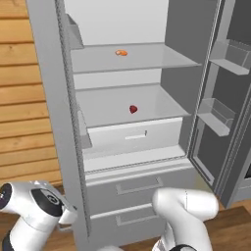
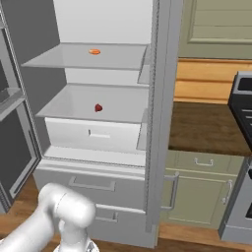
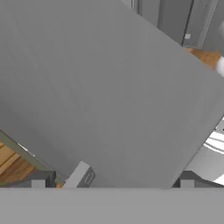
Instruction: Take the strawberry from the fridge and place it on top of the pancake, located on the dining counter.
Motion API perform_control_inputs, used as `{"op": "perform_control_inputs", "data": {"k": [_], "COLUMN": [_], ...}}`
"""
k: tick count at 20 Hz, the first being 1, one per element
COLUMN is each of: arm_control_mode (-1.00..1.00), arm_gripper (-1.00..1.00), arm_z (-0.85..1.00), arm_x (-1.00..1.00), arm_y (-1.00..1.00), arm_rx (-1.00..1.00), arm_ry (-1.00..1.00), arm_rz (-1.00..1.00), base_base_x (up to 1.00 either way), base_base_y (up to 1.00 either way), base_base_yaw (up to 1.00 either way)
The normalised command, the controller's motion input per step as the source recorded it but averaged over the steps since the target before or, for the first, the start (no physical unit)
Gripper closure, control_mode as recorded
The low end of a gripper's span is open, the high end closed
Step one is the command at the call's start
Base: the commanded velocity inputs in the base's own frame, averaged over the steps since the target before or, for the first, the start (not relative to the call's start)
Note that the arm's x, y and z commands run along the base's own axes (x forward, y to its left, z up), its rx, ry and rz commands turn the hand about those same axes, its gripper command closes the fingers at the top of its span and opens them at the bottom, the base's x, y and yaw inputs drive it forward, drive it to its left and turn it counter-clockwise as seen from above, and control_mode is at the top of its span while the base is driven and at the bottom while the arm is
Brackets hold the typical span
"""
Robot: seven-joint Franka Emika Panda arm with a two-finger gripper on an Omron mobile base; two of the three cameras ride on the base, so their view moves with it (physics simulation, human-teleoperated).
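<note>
The fridge [image 1: 132, 136] [image 2: 93, 134] stands open in front of me, with white shelves and two lower drawers. On its middle shelf lies the strawberry [image 1: 133, 109] [image 2: 98, 107], a tiny dark-red fruit. My gripper [image 3: 113, 181] is open, its two dark fingertips [image 3: 39, 179] wide apart with nothing between them. It points at a flat grey fridge door panel [image 3: 109, 87] close in front of it, low by the left door and well below the strawberry. The pancake and the dining counter are out of view.
A small orange item [image 1: 121, 52] [image 2: 94, 51] lies on the upper shelf. The right door [image 1: 220, 108] hangs open with bins. Right of the fridge are a wooden worktop [image 2: 202, 128], green cabinets [image 2: 197, 192] and a stove [image 2: 243, 118].
</note>
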Motion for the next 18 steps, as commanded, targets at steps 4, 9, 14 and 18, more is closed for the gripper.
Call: {"op": "perform_control_inputs", "data": {"k": [4, 9, 14, 18], "arm_control_mode": [-1.00, -1.00, -1.00, -1.00], "arm_gripper": [-1.00, -1.00, -1.00, -1.00], "arm_z": [-0.84, -0.60, -0.77, -1.00], "arm_x": [0.00, 0.11, 0.06, 0.90], "arm_y": [1.00, 1.00, 1.00, 1.00], "arm_rx": [0.01, 0.00, -0.02, -0.07], "arm_ry": [0.00, 0.00, -0.13, -0.53], "arm_rz": [0.36, 0.45, 0.49, 0.22], "base_base_x": [0.00, 0.00, 0.00, 0.00], "base_base_y": [0.00, 0.00, 0.00, 0.00], "base_base_yaw": [0.00, 0.00, 0.00, 0.00]}}
